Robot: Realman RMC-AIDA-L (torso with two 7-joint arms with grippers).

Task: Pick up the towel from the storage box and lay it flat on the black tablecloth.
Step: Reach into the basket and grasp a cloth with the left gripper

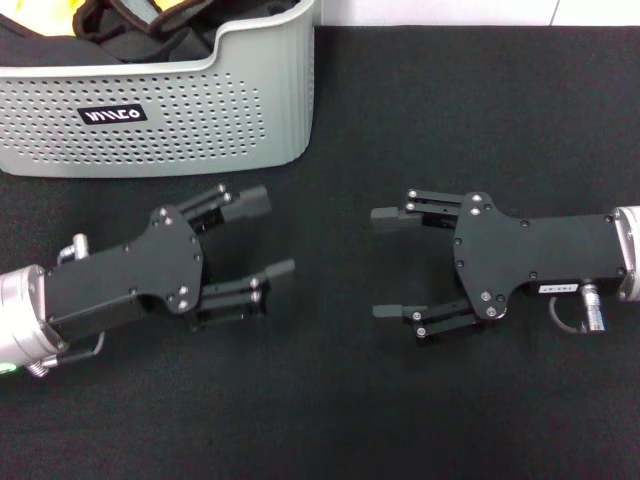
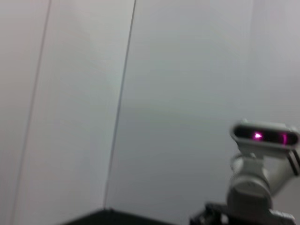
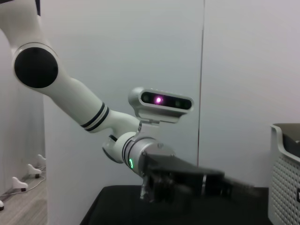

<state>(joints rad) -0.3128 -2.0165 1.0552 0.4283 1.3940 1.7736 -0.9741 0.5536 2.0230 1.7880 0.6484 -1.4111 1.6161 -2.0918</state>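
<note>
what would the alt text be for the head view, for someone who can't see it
Two black robot end effectors, the left end effector and the right end effector, hover open and empty, facing each other above the black tablecloth. Behind the left one stands the storage box, light grey and perforated, with bunched dark and yellow cloth inside.

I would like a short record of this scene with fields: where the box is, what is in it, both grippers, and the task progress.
storage box: far left on the black tablecloth
contents: bunched dark and yellow cloths; the towel cannot be singled out
left gripper: open, empty, low over the tablecloth before the box
right gripper: open, empty, facing the left one
progress: nothing picked up yet
</note>
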